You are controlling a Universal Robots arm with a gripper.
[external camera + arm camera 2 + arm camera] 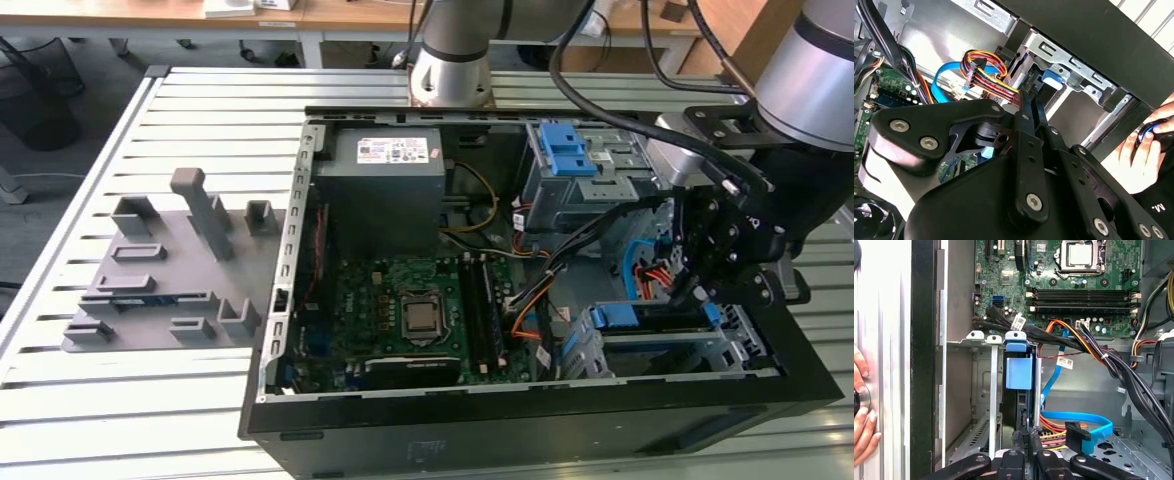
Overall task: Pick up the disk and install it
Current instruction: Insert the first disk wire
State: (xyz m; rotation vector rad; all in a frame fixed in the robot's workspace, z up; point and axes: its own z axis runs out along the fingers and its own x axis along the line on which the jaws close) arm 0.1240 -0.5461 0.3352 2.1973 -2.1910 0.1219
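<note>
Slatted metal table point(107, 400), open computer case point(534, 420) on it. Lower right of the exterior view, the gripper point(697, 292) hangs inside the case; nearly closed. Just below it, the disk point(650, 320) sits in the drive cage, blue frame showing. Beyond, motherboard point(414, 310), then power supply point(390, 185) at the top.

Little print is legible beyond an "M." on the person's dark clothing. The power supply point(390, 170) carries a white sticker point(394, 151) with unreadable lines, and small white tags point(1065, 363) on the cables in the first wrist view are equally illegible.
</note>
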